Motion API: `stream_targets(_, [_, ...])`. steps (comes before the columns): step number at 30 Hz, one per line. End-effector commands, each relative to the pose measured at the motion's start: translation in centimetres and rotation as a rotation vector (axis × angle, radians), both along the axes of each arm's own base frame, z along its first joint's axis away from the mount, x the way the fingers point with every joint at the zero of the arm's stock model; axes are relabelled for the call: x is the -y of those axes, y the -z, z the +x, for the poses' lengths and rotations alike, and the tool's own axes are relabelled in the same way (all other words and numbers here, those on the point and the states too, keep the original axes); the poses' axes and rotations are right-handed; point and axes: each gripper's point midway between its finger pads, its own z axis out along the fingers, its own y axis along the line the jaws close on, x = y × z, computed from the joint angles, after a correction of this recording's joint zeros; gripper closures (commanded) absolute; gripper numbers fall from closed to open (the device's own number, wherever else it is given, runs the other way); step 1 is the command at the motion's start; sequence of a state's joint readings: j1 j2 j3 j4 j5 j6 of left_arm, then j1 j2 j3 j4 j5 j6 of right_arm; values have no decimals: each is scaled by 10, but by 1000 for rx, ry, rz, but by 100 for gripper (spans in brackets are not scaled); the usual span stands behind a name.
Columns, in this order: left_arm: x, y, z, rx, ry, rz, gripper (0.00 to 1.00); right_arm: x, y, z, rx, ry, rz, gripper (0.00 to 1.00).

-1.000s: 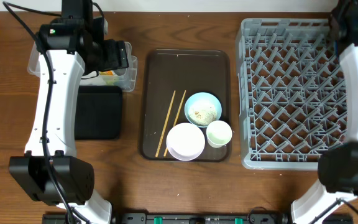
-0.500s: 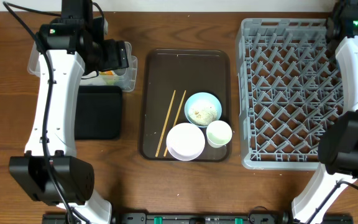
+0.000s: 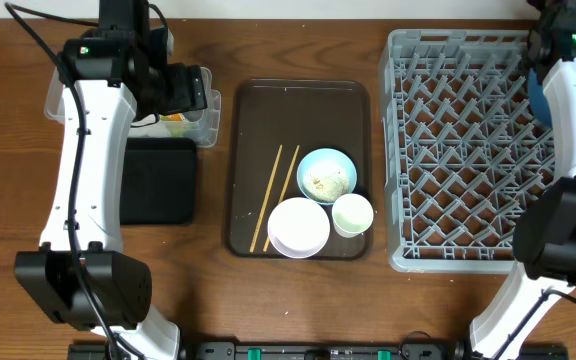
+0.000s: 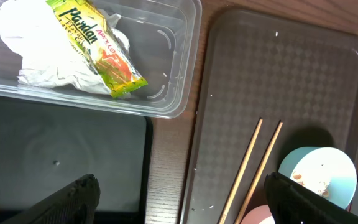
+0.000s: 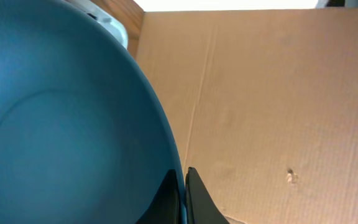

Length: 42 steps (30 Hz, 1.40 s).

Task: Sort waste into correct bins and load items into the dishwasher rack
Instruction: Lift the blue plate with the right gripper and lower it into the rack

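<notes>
Dark blue plate (image 5: 55, 124) is pinched at its rim by my right gripper (image 5: 183, 186), at the grey rack's (image 3: 458, 150) right edge, with cardboard (image 5: 278, 112) behind. My left gripper (image 4: 179, 186) hangs wide apart and empty over the wooden table (image 3: 208, 290). Its wrist view shows the napkin (image 4: 17, 37) and wrapper (image 4: 95, 46) in the clear tub (image 4: 185, 74), which the arm mostly hides from overhead.

napkin (image 4: 42, 68), wrapper (image 4: 95, 46): in tub (image 4: 179, 62) | blue bowl (image 3: 326, 175), white bowl (image 3: 299, 227), cup (image 3: 352, 214), chopsticks (image 3: 275, 197): brown tray (image 3: 298, 100) | plate (image 5: 61, 124): over rack (image 3: 458, 150)

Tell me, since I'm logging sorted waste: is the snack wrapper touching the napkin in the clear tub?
Touching. The left wrist view shows the snack wrapper lying on top of the crumpled napkin inside the clear tub, overlapping it.
</notes>
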State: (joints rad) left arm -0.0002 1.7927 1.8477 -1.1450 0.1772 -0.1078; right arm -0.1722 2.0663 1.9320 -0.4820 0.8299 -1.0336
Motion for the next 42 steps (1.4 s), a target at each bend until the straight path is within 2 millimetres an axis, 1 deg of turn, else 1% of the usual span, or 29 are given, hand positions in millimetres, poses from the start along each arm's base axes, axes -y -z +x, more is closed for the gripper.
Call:
stream_targets(1, [-2,-11,0,28,-8,4,12,1,22,3,-43,-1,18,99])
stream_targets(5, [-2,-11,0,28,-8,4,12,-7,35,8,-68,-14,28,97])
stream_targets(7, [-2,-11,0,28,-8,4,12,-13,38,11,-59,-21,38,87])
stream_targets(10, [-2,-11,0,28,-8,4,12,-24,41,17,-40,-50,64,76])
stream_targets(13, [-2,-11,0,28,-8,4,12,-34,41,22,-37,-78,73,56])
stream_targets(19, [-2,-11,0,28,-8,4,12,-48,42,28,8,-85,104,37])
stream_targets(22, [-2,-11,0,28,-8,4,12,-50,44,28,85,-48,163,30])
stream_targets(24, [-2,-11,0,28,-8,4,12,-49,46,27,132,-20,200,27])
stream_targets(26, [-2,-11,0,28,-8,4,12,-50,53,27,145,-18,256,24])
stream_targets(29, [-2,-11,0,28,-8,4,12,-60,68,27,125,-46,353,23])
stream_targets(31, [-2,-11,0,28,-8,4,12,-64,72,28,141,-50,404,17])
stream_targets(33, [-2,-11,0,28,-8,4,12,-67,69,29,177,-47,435,9])
stream_targets(35, [-2,-11,0,28,-8,4,12,-71,61,32,217,-58,469,1])
stream_targets(38, [-2,-11,0,28,-8,4,12,-79,39,34,289,-88,522,1])
stream_targets(39, [-2,-11,0,28,-8,4,12,-82,27,34,322,-99,540,1])
stream_targets(40, [-2,-11,0,28,-8,4,12,-84,19,33,342,-108,552,1])
stream_targets(41, [-2,-11,0,28,-8,4,12,-87,6,32,372,-125,568,1])
stream_targets(42, [-2,-11,0,28,-8,4,12,-90,-3,31,389,-137,578,1])
